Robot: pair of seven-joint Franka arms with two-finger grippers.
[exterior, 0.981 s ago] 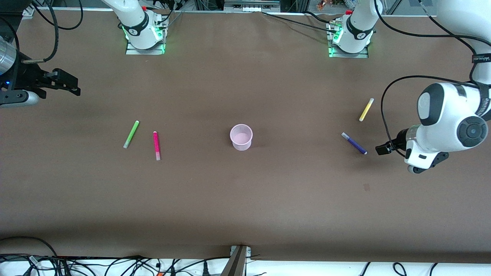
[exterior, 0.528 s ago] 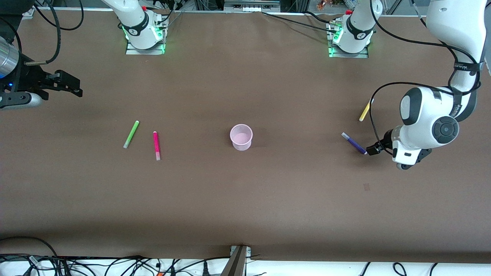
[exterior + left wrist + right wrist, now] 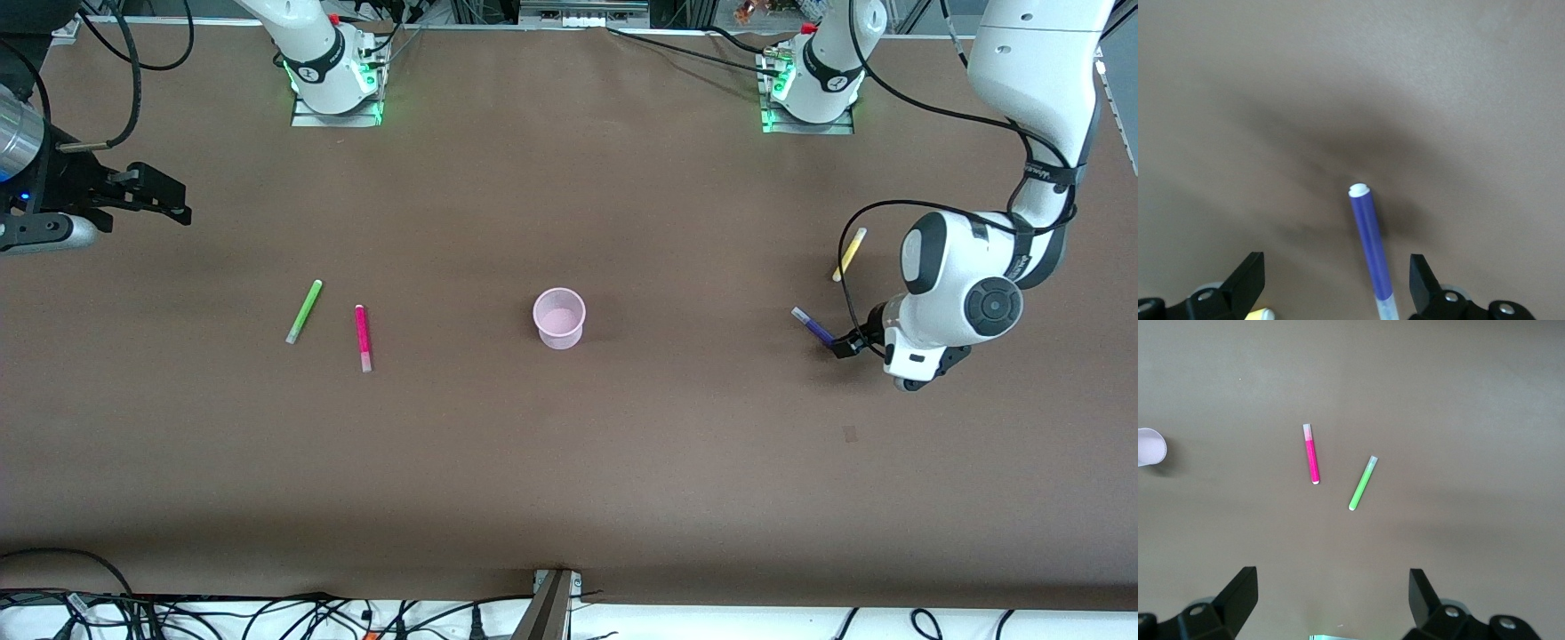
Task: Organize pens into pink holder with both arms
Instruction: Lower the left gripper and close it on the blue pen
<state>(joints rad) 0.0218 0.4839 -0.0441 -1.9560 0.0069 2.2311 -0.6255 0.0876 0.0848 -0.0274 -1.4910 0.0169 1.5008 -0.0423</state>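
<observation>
The pink holder (image 3: 559, 317) stands upright mid-table and shows at the edge of the right wrist view (image 3: 1150, 447). The green pen (image 3: 304, 311) and magenta pen (image 3: 362, 338) lie toward the right arm's end; both show in the right wrist view (image 3: 1363, 483) (image 3: 1311, 453). The yellow pen (image 3: 850, 253) and purple pen (image 3: 812, 326) lie toward the left arm's end. My left gripper (image 3: 841, 346) is open, low over the purple pen's end; the pen (image 3: 1370, 247) lies between its fingers (image 3: 1337, 283). My right gripper (image 3: 173, 203) is open and empty (image 3: 1331, 597), waiting high at the table's end.
The brown table (image 3: 569, 462) holds nothing else. The arm bases (image 3: 336, 84) (image 3: 809, 89) stand along its farthest edge. Cables (image 3: 267, 613) hang below the edge nearest the camera. The yellow pen's tip (image 3: 1258, 313) shows beside the left gripper's finger.
My left arm has moved toward the middle of the table, and its gripper has come from beside the purple pen to over its end. The right arm has barely moved.
</observation>
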